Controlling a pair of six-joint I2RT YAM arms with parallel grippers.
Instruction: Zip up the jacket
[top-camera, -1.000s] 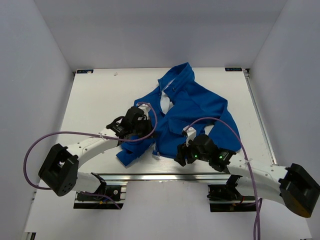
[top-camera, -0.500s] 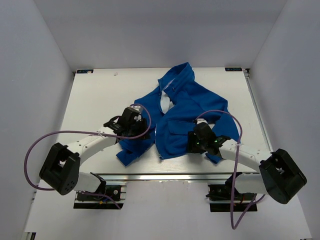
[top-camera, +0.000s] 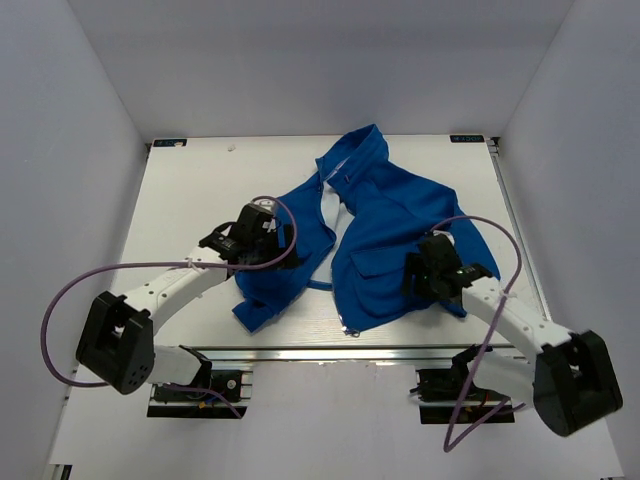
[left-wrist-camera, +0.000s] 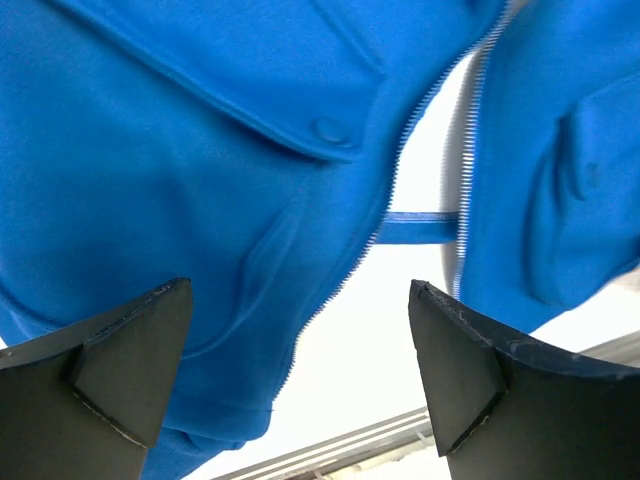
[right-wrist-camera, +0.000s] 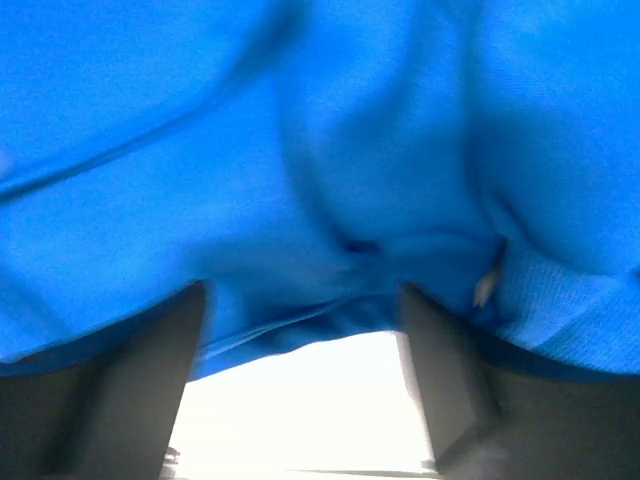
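The blue jacket (top-camera: 385, 215) lies unzipped on the white table, collar at the far side and white lining showing at the neck. Its two front panels sit apart, with a thin blue strip (left-wrist-camera: 415, 228) crossing the gap. My left gripper (top-camera: 266, 244) hovers over the left panel, open and empty (left-wrist-camera: 300, 370). In the left wrist view, zipper teeth (left-wrist-camera: 345, 282) run down that panel's edge below a flap pocket snap (left-wrist-camera: 328, 130). My right gripper (top-camera: 434, 272) is over the right panel's lower part. Its view is blurred, and it stands open (right-wrist-camera: 300, 370) just off the blue hem (right-wrist-camera: 330, 250).
The white table (top-camera: 190, 200) is walled in on three sides. An aluminium rail (top-camera: 330, 352) runs along the near edge between the arm bases. Purple cables loop from both arms, one arching over the jacket's right side (top-camera: 480, 225).
Both grippers have opened. The right arm swung right and away from the near edge, and the jacket's right panel shifted right, widening the gap. The left gripper moved slightly left and farther back.
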